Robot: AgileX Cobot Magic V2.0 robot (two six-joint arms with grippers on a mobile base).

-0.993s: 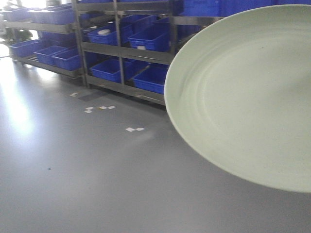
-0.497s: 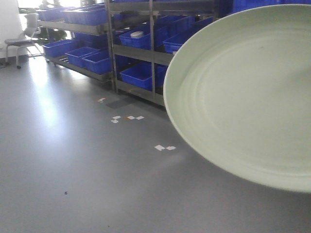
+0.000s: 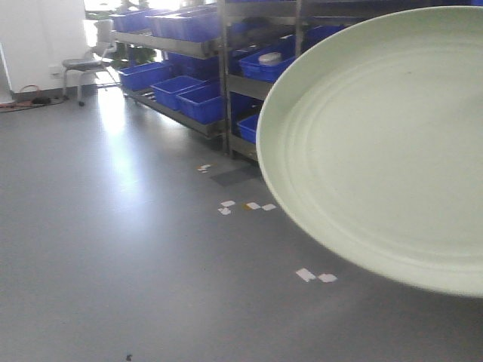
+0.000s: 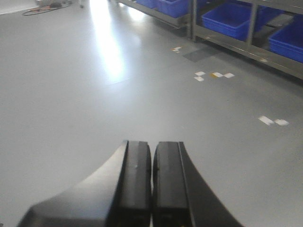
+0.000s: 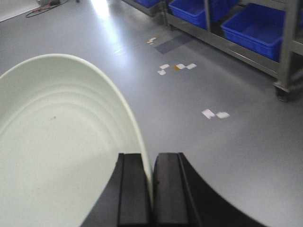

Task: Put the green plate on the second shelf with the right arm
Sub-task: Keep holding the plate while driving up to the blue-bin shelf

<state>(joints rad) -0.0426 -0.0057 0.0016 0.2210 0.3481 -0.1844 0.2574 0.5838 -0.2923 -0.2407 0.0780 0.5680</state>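
Floor [image 5: 236, 156] below; right tool [image 5: 152, 189] pinches plate [image 5: 61, 142].

Left gripper [image 4: 152, 147]: we have our two fingers pressed together, nothing between them.
Right gripper [image 5: 152, 160]: we pinch the green plate [image 5: 57, 132] rim between both fingers.

Front cam faces forward across floor [image 3: 113, 264] to shelves [image 3: 225, 98], plate [image 3: 377, 151] close at right. Wrist cams look out low over left hand [image 4: 152, 149] and right hand [image 5: 152, 163]. All share tape marks [image 3: 315, 276].
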